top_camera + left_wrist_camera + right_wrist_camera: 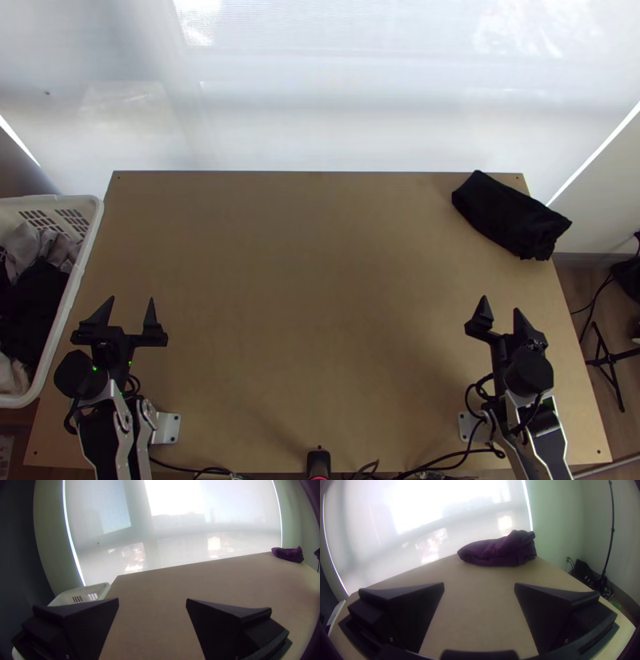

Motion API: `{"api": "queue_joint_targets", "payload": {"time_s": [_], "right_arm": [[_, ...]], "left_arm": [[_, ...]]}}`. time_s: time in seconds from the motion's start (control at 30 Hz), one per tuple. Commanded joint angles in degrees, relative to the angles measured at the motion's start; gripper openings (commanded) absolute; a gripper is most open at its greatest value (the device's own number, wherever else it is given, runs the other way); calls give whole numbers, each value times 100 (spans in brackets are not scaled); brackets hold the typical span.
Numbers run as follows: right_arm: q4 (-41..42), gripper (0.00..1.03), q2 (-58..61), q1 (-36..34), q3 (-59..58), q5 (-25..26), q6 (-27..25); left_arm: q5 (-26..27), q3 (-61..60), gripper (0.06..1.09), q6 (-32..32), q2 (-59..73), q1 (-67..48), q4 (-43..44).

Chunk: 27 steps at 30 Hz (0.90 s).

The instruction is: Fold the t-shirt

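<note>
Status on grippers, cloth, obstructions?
Left pincer open, empty; right pincer same. Dark cloth in a folded or rolled bundle at the table's far right corner, untouched. Nothing seen between right pincer and bundle.

daylight glares through the pale blind (320, 104), with soft shadows on the table (320, 280) and dark wrist-view corners.

The right gripper (501, 306) is holding its black fingers (411, 608) apart over the counter (476, 613). Dark cloth (500, 550) is lying in a bundle at the counter's far corner. A pale blind (380, 543) is hanging behind the cloth; a black pole (613, 530) is standing beyond the counter.
</note>
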Motion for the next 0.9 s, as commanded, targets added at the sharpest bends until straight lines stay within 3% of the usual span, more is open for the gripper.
{"api": "queue_joint_targets", "payload": {"time_s": [0.0,0.53,0.67,0.77,0.87], "right_arm": [[0,98,1,1,2,2,2],[0,98,1,106,2,2,2],[-88,98,1,106,11,-7,415],[-70,98,-25,185,28,-7,608],[159,98,-25,256,2,99,380]], "left_arm": [[1,1,104,2,-1,2,1],[1,1,104,11,25,2,1],[-8,1,104,81,-1,2,9],[-386,1,104,160,8,55,27],[-896,1,104,371,8,64,80]]}}
